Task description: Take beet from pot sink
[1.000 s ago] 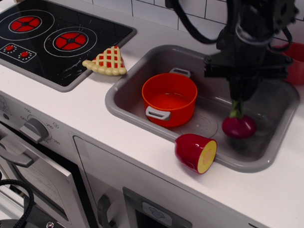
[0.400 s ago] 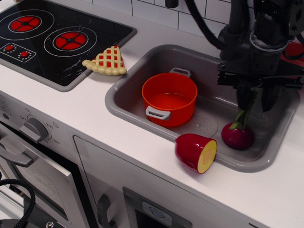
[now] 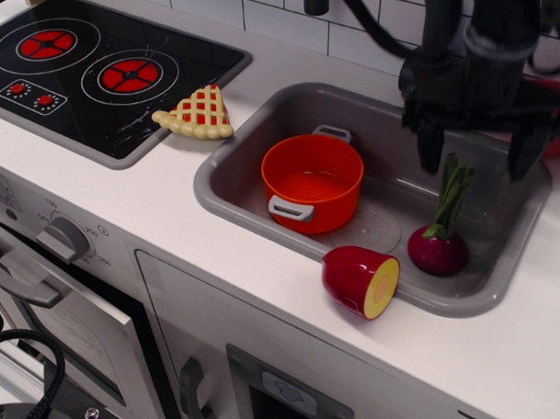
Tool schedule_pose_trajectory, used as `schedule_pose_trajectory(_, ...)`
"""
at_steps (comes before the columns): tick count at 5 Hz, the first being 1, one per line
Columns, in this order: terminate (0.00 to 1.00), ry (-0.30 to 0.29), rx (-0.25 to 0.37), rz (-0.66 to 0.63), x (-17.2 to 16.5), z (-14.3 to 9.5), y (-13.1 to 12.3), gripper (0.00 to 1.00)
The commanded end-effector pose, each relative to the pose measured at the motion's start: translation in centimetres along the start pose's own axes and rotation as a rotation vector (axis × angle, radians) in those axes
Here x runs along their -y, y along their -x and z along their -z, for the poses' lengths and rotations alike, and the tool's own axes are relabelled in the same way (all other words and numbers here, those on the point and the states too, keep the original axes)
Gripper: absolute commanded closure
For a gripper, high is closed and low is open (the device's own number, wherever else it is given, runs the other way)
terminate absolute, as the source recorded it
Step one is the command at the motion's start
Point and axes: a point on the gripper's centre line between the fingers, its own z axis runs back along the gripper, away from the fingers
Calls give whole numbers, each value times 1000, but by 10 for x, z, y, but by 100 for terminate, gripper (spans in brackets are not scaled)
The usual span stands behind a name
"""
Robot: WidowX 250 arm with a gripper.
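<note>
The beet [image 3: 439,243] is seen upright on the floor of the sink [image 3: 227,204], right of the orange pot [image 3: 311,182] and apart from it. Above its green stalks the tool [image 3: 478,147] is held with fingers spread wide, gripping nothing. A dark red half fruit [image 3: 360,280] is perched on the sink's front rim.

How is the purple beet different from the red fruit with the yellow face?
The beet is a whole round bulb with green stalks sticking up; the red half fruit is cut, shows a flat yellow face, and has no stalks. The beet stands inside the sink; the half fruit lies on its front rim. The half fruit looks bigger. Both are reddish toy foods.
</note>
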Motion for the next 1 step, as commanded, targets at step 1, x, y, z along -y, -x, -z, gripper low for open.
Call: schedule_pose_trajectory(1,100,38,51,-5,1,-22,-11,0)
